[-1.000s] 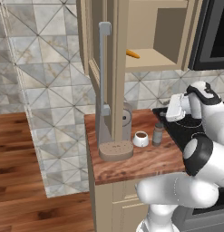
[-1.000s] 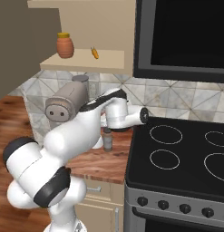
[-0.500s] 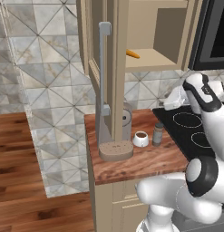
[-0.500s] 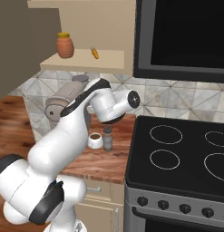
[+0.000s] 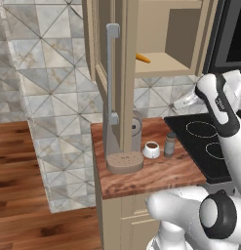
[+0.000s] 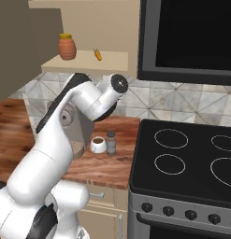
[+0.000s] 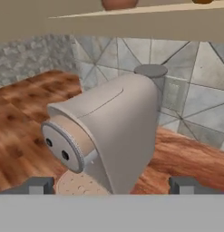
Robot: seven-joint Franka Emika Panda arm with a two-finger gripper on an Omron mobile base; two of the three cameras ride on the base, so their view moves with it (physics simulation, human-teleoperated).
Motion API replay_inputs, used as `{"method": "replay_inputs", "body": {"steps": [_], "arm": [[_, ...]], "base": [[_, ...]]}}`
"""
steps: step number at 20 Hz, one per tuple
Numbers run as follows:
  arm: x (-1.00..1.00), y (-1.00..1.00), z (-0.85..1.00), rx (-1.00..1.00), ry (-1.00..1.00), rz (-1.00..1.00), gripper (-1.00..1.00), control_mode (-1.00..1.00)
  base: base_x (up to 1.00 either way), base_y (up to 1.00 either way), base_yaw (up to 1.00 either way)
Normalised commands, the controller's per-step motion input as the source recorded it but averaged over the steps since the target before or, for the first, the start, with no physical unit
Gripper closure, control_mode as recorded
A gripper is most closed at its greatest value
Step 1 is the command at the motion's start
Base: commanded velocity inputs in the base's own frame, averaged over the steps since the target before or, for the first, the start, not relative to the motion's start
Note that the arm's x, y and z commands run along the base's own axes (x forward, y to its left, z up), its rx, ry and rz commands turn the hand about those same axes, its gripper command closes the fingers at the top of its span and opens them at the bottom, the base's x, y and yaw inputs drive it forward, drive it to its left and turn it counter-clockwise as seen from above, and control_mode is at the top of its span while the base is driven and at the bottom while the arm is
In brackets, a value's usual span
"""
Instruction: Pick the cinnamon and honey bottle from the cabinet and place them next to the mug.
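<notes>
Standing spread to its full width with nothing between its tips, the two-finger pincer [image 7: 111, 185] shows its small dark finger ends [image 7: 40, 186] low at either side of the hand view. Straight ahead of it and close is a big grey-beige appliance [image 7: 114, 136] with a round, two-holed front on a speckled brown base [image 7: 78, 183], sitting on the reddish wooden counter [image 7: 22, 118]. Above the pincer and further ahead runs the shelf of the beige-tan wooden wall cabinet [image 7: 145, 19], with the underside of a rounded amber-orange honey bottle [image 7: 119, 3] peeking at the top edge.

From the right base camera, that squat honey bottle with its yellow cap [image 6: 67, 47] stands on the cabinet shelf [image 6: 84, 63], up and to the left of the raised white arm, near a thin orange pointed item [image 6: 97, 54]. Down on the counter, below the arm, the small slim cinnamon shaker with its dark brown cap [image 6: 111, 143] stands upright just beside the low white mug with a dark inside [image 6: 98, 145], apart from it by a narrow gap. The left base camera shows the same pair, mug [image 5: 151, 149] and cinnamon [image 5: 169, 144], next to the black stovetop [image 5: 205, 144], with the open cabinet door and its long grey handle [image 5: 110, 83] nearer the camera.
</notes>
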Motion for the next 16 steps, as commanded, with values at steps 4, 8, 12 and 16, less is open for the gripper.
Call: {"method": "replay_inputs", "body": {"steps": [4, 8, 12, 16], "arm": [[-0.59, 0.53, 0.58, 0.00, 0.14, -0.12, -1.00, -1.00], [-0.46, 0.54, 0.62, 0.00, 0.07, -0.13, -1.00, -1.00], [-0.21, 0.54, 0.68, 0.00, 0.02, -0.11, -1.00, -1.00], [-0.02, 0.48, 0.67, 0.00, 0.00, -0.04, -1.00, -1.00]], "base": [[0.00, 0.00, 0.00], [0.00, 0.00, 0.00], [0.00, 0.00, 0.00], [0.00, 0.00, 0.00]]}}
